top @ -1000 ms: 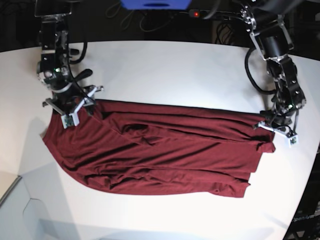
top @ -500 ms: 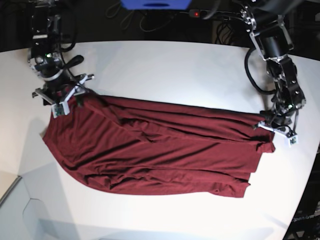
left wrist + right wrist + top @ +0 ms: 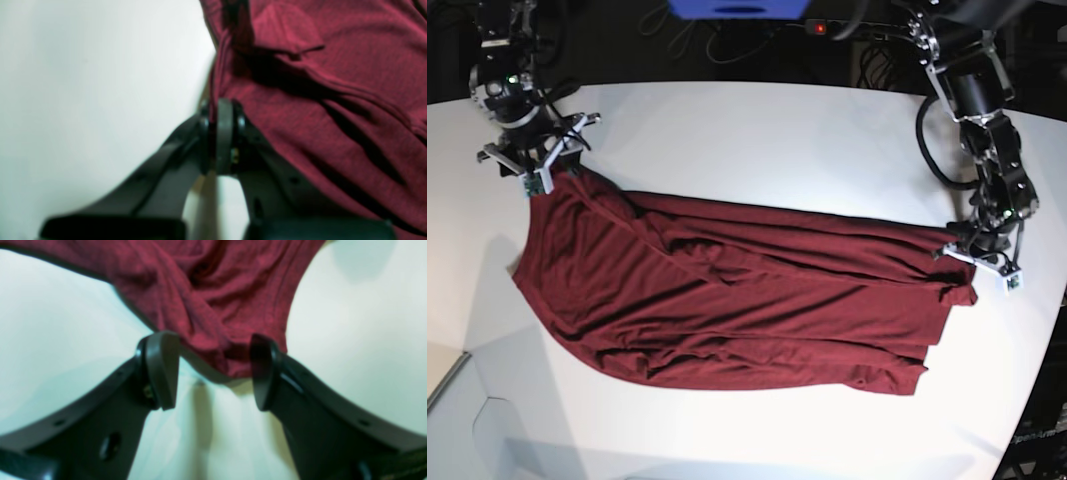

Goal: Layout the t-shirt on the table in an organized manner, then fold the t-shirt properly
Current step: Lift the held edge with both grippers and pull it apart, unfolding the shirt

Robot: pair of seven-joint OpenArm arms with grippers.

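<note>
The wide, smooth white table (image 3: 757, 130) carries the dark maroon knit t-shirt (image 3: 727, 300), which lies spread across its middle in long wrinkled folds, not yet flat. Over the last second the right gripper (image 3: 537, 160), at the left of the base view, has travelled toward the table's far left corner, and the shirt's near corner has been drawn out with it, so that edge now runs longer and straighter than before; the rest of the cloth has barely shifted. The left gripper (image 3: 982, 255) has stayed put at the opposite end, anchoring that side. I judge this to be part of the laying-out stage, stretching the garment between two points, with folding not yet begun. The base view gives the overall spread but hides the fingers. The right wrist view shows its fingers (image 3: 160, 370) standing wide apart with a bunched fabric corner lying between them, seemingly touching one finger, so whether anything is truly gripped there cannot be told. The left wrist view shows its fingers (image 3: 224, 136) pressed together, clamped on the t-shirt's thin edge.
</note>
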